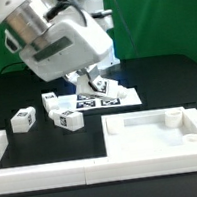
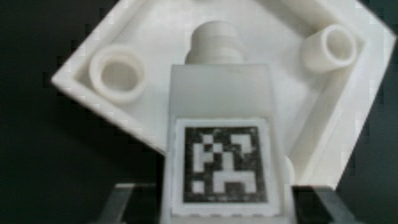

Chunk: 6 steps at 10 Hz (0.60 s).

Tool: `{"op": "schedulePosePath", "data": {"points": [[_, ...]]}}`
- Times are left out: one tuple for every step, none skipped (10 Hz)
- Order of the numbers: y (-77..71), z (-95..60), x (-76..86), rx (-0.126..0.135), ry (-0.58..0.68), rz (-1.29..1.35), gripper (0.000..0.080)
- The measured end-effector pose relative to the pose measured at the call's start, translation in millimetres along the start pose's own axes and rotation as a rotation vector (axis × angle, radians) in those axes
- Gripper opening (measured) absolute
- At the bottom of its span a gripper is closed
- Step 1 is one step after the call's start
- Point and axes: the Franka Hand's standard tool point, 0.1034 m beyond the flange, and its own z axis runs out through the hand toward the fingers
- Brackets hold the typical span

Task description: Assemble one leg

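Clearly, we see the end effector (image 1: pixel 90 82) clamped on the leg (image 2: pixel 217 140), with its fingers (image 2: pixel 128 204) pressed against either side of the tagged block. In the exterior view it hangs mid-frame over the marker board (image 1: pixel 126 96). Other loose legs (image 1: pixel 24 118) lie on the dark worktop (image 1: pixel 170 82) at centre left. The large white tray-like piece (image 1: pixel 156 131) sits lower right, and its round sockets (image 2: pixel 116 72) show beyond the held leg.

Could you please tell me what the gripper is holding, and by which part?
The gripper holds the leg by its tagged end, opposite the narrow peg.
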Motion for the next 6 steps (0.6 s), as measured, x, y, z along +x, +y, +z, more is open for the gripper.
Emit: {"op": "schedulePosePath", "data": {"points": [[-22.5, 4.3, -7.4, -0.051, 0.042, -0.094, 0.0287], [-41.4, 8.3, -12.5, -0.069, 0.086, -0.126, 0.0287], [-52.6, 12.5, -15.6, -0.052, 0.162, -0.131, 0.0287], [-48.5, 14.2, -15.0, -0.050, 0.198, -0.135, 0.0287], [-50.2, 13.4, -10.2, -0.033, 0.265, -0.126, 0.0287], [-54.1, 16.0, -11.3, -0.022, 0.318, -0.137, 0.0287]]}}
